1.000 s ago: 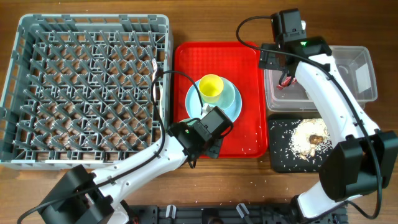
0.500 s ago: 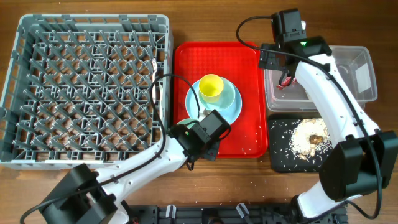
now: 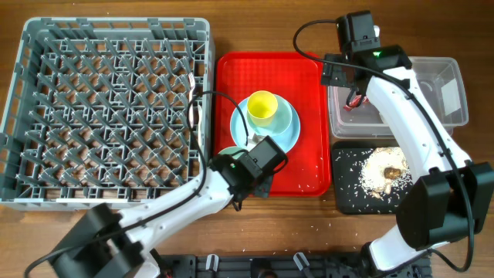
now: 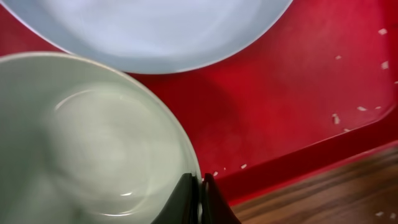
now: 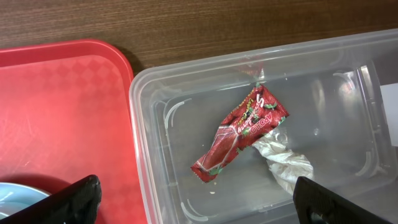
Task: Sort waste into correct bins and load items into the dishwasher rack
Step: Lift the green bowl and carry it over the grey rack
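The pale green bowl (image 4: 93,143) sits at the near edge of the red tray (image 4: 280,93), its rim pinched in the narrowed left end effector (image 4: 200,186). Just behind it on the tray lies the light blue plate (image 4: 149,31). Off the tray's right side, the right end effector (image 5: 199,199) hangs spread wide over the clear tub (image 5: 143,124), which holds the red wrapper (image 5: 239,134) and the tissue (image 5: 283,162).

Left arm (image 3: 177,202) reaches in from the near edge, left gripper (image 4: 199,186) pinching a bowl (image 4: 93,143) rim; right arm (image 3: 405,123) arches toward the far-right corner, right gripper (image 5: 196,193) spread wide.
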Motion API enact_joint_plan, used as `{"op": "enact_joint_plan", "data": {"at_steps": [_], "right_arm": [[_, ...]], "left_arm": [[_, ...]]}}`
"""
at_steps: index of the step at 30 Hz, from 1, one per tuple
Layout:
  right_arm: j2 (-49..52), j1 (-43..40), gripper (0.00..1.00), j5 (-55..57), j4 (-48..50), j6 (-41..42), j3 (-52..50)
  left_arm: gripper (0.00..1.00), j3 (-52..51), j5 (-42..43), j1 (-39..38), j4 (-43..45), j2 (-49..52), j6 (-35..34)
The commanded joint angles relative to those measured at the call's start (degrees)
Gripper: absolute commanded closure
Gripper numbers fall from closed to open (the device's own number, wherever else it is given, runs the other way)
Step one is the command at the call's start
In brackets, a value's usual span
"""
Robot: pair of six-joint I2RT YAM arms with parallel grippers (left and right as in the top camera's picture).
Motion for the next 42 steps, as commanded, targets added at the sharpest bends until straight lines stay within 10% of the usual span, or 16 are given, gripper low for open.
{"op": "enact_joint_plan", "data": {"at_steps": [1,10,15,22,29,42], "right_arm": [[-0.4,-0.2,0.0,1.3,0.1,-0.7,0.3],[-0.4,-0.2,0.0,1.3,0.1,-0.7,0.3],[-0.4,-0.2,0.0,1.3,0.1,-0.7,0.3],[-0.4,-0.2,0.0,1.3,0.1,-0.7,0.3],[-0.4,-0.2,0.0,1.3,0.1,-0.7,0.3],[-0.4,-0.2,0.0,1.3,0.1,-0.7,0.3]], "left_arm": [[0.96,-0.3,-1.0,0.1,-0.4,-9.3,-1.0],[0.96,-0.2,9.7,10.6,-4.7,-38.1,-1.0],[0.96,-0.2,41.1,35.8,-12.4,-43.6,4.6],[0.96,-0.2,79.6,59.6,-23.8,-25.4,28.9],[0.96,-0.2,82.0,61.9,-26.8,-6.7,38.4],[0.96,-0.2,78.1,73.6,-28.3,-8.6,39.6]]}}
